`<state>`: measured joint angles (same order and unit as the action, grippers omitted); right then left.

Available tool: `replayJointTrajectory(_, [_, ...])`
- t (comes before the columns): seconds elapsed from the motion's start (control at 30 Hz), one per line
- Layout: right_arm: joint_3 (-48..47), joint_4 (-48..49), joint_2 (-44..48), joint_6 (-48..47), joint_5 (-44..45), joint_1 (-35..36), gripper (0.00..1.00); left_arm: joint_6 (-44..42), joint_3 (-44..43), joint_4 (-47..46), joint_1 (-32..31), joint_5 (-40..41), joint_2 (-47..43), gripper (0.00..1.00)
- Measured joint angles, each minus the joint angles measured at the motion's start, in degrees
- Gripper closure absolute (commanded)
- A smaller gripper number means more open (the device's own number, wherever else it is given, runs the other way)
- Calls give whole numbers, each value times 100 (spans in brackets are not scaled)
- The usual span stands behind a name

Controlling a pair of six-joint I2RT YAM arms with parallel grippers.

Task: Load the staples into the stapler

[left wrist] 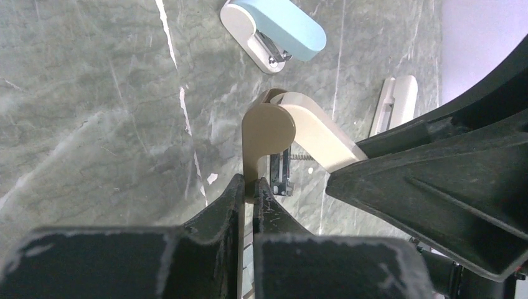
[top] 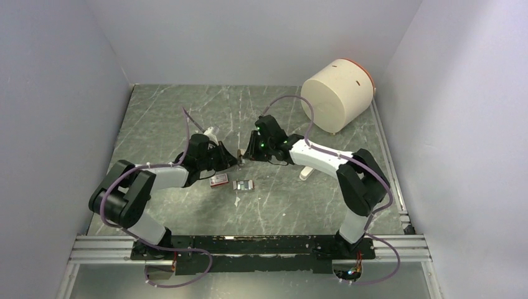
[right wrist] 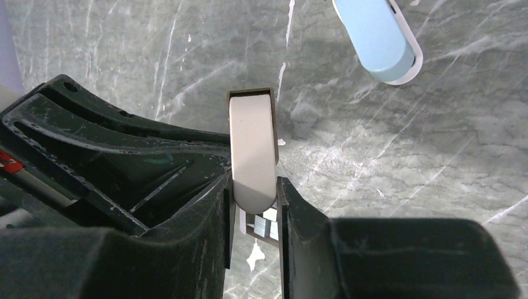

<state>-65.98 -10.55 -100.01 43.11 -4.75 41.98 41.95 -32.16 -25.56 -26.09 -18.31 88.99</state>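
Both arms meet over the middle of the table (top: pixel 155 112), and both are on the beige stapler (top: pixel 240 156). The left gripper (left wrist: pixel 249 187) has its fingers pinched tight on one thin beige edge. The right gripper (right wrist: pixel 254 187) clamps the broad beige arm (right wrist: pixel 252 137) between its pads.

The staples (top: pixel 243 185) lie flat on the table toward the near edge from that meeting point, just right of the little red box (top: pixel 218 180). No gripper touches them. Their long axis runs left to right, roughly along the near edge; which way the red end points is too small to tell.

At the far right corner a white cylindrical tub (top: pixel 339 93) lies on its side with an orange rim at its right end. Its contents are hidden, and so are the red box's.

Only the left wrist view shows the beige stapler (left wrist: pixel 268 124) hinged open, with a spring and dark metal between the halves, and a white strip (left wrist: pixel 395 99) beyond. Both wrist views show a blue stapler (left wrist: pixel 283 28) lying farther off. Only the top view shows the staples plainly.
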Motion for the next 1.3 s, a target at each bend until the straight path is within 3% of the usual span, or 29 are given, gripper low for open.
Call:
replayJointTrajectory(0.37, [-752, -667, -479, -717, 271, -9, 81, -234, -94, -214, -46, -11, 492, 93])
replayJointTrajectory(0.83, [-1648, -651, -1215, -1263, 527, -149, 71, -461, -70, -433, -188, -22, 804, 90])
replayJointTrajectory(1.07, [-1687, -597, -1276, -1300, 498, -190, 56, -173, -192, -289, -188, -15, 896, 81])
replayJointTrajectory(1.3, [-1554, -546, -1176, -1266, 389, -190, 51, 129, -334, 72, -63, 26, 960, 69])
